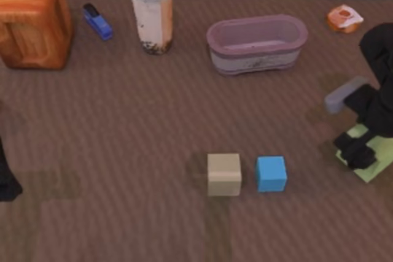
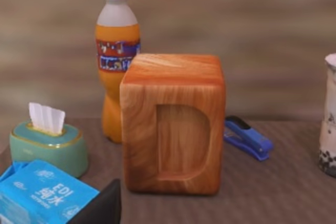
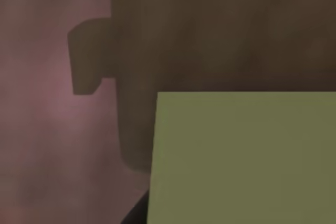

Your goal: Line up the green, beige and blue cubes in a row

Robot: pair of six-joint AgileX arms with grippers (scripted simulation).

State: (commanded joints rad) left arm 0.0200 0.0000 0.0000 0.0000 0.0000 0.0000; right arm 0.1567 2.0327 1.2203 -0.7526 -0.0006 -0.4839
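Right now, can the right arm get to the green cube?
Probably yes. The right claw is already right over the green cube at the table's right edge, with nothing between them. The beige cube and blue cube sit apart, out of the way.

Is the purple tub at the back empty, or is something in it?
Empty: the top view shows the purple tub's bare pale floor inside its rim, holding none of the cubes.

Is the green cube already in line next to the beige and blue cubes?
No, the green cube sits apart at the table's right edge under the right gripper.
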